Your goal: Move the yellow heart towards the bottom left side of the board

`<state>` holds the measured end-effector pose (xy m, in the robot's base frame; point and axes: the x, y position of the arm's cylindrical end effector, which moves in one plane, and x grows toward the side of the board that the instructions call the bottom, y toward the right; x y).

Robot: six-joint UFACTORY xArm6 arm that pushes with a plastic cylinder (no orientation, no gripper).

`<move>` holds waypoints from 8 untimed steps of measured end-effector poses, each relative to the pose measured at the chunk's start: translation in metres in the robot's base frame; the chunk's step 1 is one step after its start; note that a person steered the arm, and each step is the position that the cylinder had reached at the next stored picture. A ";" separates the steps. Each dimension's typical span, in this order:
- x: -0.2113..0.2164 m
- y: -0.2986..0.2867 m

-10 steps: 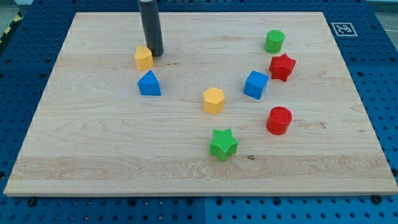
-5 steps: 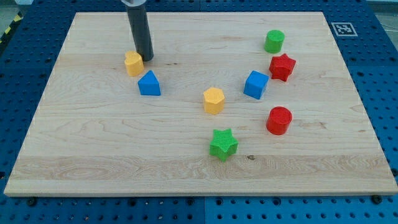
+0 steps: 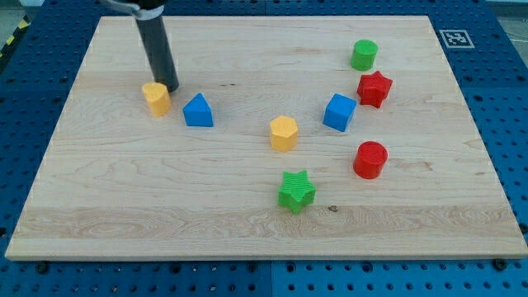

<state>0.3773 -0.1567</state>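
- My tip [image 3: 169, 87] is set down on the board [image 3: 99, 190] in the view's upper left, touching (or all but touching) the upper-right side of the yellow heart [image 3: 156, 97].
- End effector: a plain dark rod, w/ no jaws to open or close; nothing is gripped, the heart is only met at its edge.
- The yellow heart is found in the upper-left part of the board, just left of the blue triangle [image 3: 198, 110], a small gap being seen btwn them.
- A yellow hexagon [image 3: 283, 133] is placed near the board's middle, well apart from the heart.
- To the view's right, a blue cube [image 3: 339, 112] is seen beside a red star [image 3: 374, 88]; a green cylinder [image 3: 364, 54] stands above them, nearer the view's top.
- A red cylinder [image 3: 370, 159] is set below the cube, towards the view's right.
- A green star [image 3: 296, 191] lies lowest of all (below the hexagon, left of the red cylinder).
- The bottom-left region of the board is well apart from the heart.
- A black-and-white marker [image 3: 456, 38] is fixed at the board's top-right corner.
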 end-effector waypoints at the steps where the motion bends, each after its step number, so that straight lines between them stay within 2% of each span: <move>1: 0.007 -0.001; 4: 0.013 -0.011; 8: 0.048 -0.034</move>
<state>0.4255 -0.1910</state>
